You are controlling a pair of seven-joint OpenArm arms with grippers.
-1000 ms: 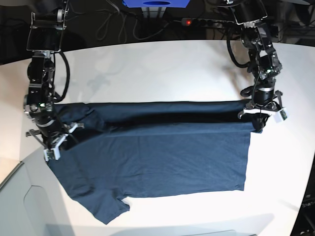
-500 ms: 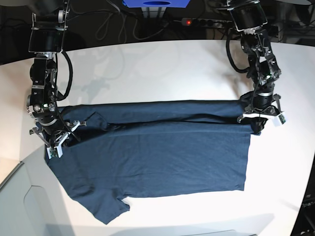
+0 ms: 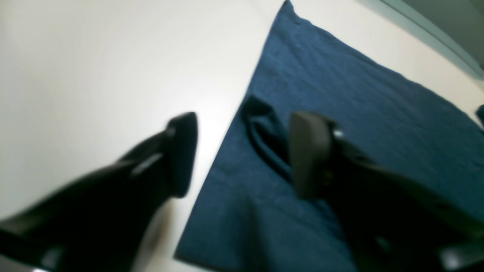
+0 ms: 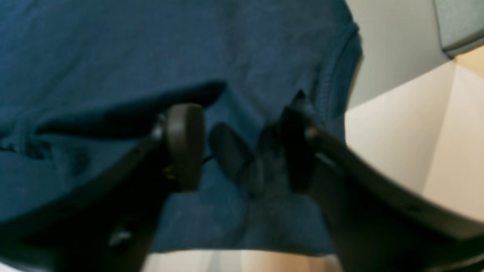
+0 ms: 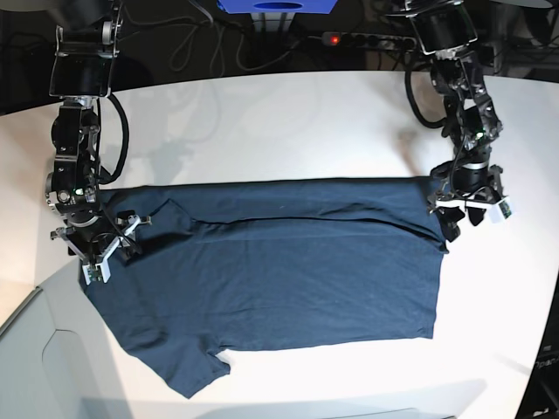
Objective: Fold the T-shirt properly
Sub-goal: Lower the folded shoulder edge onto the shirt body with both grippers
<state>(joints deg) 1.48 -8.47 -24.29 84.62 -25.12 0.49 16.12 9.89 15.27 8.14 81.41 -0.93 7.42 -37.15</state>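
The white desk (image 5: 288, 113) carries the navy T-shirt (image 5: 279, 279), spread flat across its middle with one long edge folded over toward 12 o'clock and a sleeve pointing to 7 o'clock. At the shirt's 3 o'clock end the left tool (image 5: 462, 212) stands with jaws spread wide, empty, one finger (image 3: 310, 151) over a small cloth pucker. At the 9 o'clock end the right tool (image 5: 99, 247) is parted too, gripping nothing, over rumpled cloth.

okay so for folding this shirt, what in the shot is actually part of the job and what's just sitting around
Part of the job:
- T-shirt, dark navy, spread on the table
- left end effector, open at the shirt's edge
- right end effector, open over the cloth

Just sitting around:
- power strip with its red light, behind the table
- blue object at the top edge
- white table
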